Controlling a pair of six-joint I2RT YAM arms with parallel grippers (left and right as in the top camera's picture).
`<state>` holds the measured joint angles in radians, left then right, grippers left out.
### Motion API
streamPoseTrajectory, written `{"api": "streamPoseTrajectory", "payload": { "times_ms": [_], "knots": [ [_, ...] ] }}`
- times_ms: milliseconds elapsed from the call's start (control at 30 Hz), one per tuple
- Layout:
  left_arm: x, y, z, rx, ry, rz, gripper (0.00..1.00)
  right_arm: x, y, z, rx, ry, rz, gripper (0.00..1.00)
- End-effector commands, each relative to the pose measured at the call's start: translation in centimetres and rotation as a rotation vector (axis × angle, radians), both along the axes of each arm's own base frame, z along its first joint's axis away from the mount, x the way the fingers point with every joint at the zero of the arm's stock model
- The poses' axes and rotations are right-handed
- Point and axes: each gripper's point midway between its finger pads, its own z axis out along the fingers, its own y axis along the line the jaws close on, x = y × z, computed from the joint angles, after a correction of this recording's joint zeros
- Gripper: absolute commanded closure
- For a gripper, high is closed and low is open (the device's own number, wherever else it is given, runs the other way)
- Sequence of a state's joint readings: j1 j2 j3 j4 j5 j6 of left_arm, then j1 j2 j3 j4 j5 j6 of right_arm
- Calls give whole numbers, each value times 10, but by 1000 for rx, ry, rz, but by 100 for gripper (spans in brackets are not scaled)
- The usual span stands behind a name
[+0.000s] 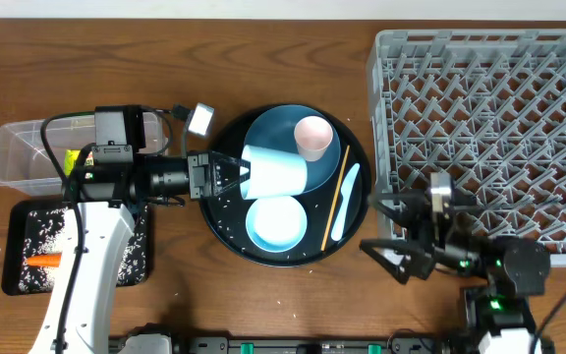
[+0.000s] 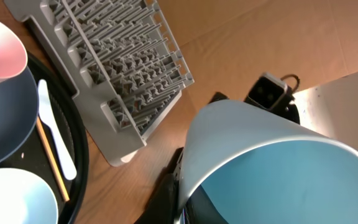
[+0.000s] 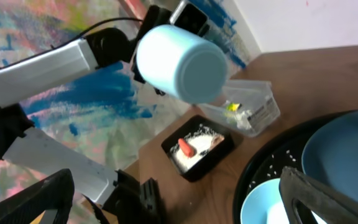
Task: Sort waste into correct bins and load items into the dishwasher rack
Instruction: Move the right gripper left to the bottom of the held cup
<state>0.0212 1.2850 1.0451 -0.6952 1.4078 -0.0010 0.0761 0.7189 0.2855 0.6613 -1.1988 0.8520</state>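
Observation:
My left gripper (image 1: 232, 177) is shut on the rim of the light-blue cup (image 1: 275, 172), which it holds on its side above the round black tray (image 1: 226, 228). In the left wrist view the cup (image 2: 272, 155) fills the lower right, its wall pinched between the fingers (image 2: 169, 199). The pale-pink cup (image 1: 312, 136) stands on the dark-blue plate (image 1: 268, 128). A pale bowl (image 1: 275, 222), a pale-blue utensil (image 1: 345, 202) and a chopstick (image 1: 333, 205) lie on the tray. My right gripper (image 1: 396, 241) hangs open and holds nothing, beside the grey dishwasher rack (image 1: 489, 108).
At the left, the clear tub (image 1: 28, 157) holds a yellow-green wrapper (image 1: 72, 157). The shallow black tray (image 1: 131, 251) holds white rice and an orange carrot (image 1: 43, 261). Loose rice grains (image 1: 226, 205) dot the round tray. In the right wrist view the carrot (image 3: 186, 147) shows below the cup (image 3: 182, 62).

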Motion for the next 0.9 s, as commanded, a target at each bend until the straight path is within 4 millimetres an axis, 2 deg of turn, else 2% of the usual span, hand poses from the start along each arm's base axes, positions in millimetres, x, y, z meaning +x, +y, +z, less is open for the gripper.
{"api": "streamPoseTrajectory", "payload": {
  "times_ms": [0,133,533,733,867],
  "knots": [
    [-4,-6,4,-14,-32,-36,93,4,-1,5,8,2,24,2],
    [-9,-13,4,-15,-39,-63,93,-4,2,16,0,-132,75,1],
    [-22,-33,6,-17,-68,-148,93,-2,26,3,4,-144,130,1],
    [-28,-41,5,-18,-67,-180,93,-15,39,13,29,-269,186,1],
    [-30,-43,5,-19,-62,-189,94,-8,41,12,31,-296,162,1]
  ]
}}
